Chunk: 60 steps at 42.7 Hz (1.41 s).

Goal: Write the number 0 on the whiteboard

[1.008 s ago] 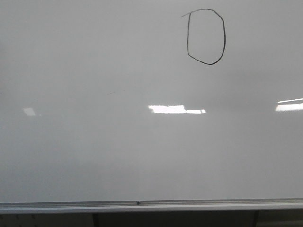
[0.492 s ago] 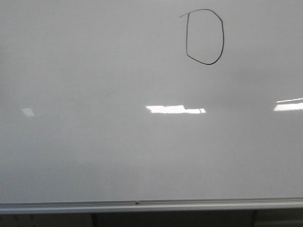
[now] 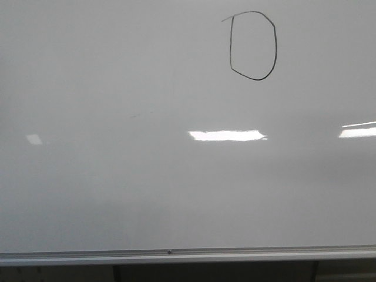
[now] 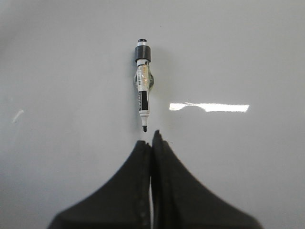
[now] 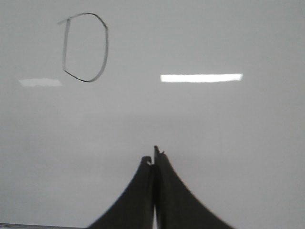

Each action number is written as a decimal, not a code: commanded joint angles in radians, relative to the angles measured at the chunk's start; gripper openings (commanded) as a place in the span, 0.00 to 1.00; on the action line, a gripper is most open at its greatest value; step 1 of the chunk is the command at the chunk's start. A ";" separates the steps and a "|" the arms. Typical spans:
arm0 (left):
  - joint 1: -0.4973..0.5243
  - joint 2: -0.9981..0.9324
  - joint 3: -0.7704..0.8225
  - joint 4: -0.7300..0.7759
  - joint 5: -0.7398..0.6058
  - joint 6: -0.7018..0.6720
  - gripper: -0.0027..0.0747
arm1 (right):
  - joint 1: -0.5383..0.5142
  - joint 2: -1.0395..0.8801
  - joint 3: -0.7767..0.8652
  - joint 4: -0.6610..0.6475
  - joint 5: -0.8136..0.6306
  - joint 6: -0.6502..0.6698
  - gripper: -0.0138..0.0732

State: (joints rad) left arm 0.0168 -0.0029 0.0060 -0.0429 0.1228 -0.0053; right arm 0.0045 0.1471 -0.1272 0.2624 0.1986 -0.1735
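On the left side, the left claw [image 4: 151, 143] has its two black fingers pressed together with nothing between them, pointed at a pale grey surface. Just beyond its tips, apart from them, a marker [image 4: 142, 86] shows against that surface, its black nib toward the claw and its dark grey end away from it; a bright strip of reflected light lies beside it. Whether that surface is the board or a table cannot be told from the left wrist view. In the front view the whiteboard [image 3: 117, 176] fills nearly everything, glossy and pale, with its silver rail [image 3: 188, 255] along the bottom edge. The number 0 [image 3: 275, 47] sits in the board's upper right part: a thin black closed loop, taller than wide, flat on its left side, with a small tail at the upper left. On the right, the right claw [image 5: 155, 160] is likewise closed tight on nothing, facing the whiteboard [image 5: 214, 143], with the number 0 [image 5: 106, 43] well apart from its tips.
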 commanded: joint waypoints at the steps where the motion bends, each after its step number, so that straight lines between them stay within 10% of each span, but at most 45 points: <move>1: 0.002 -0.021 0.023 -0.004 -0.076 -0.011 0.01 | -0.033 -0.041 0.031 -0.115 -0.090 0.053 0.08; 60: 0.002 -0.019 0.023 -0.004 -0.076 -0.011 0.01 | -0.032 -0.173 0.155 -0.144 -0.052 0.053 0.08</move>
State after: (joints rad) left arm 0.0168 -0.0029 0.0060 -0.0429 0.1244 -0.0053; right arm -0.0214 -0.0089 0.0266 0.1290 0.2153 -0.1197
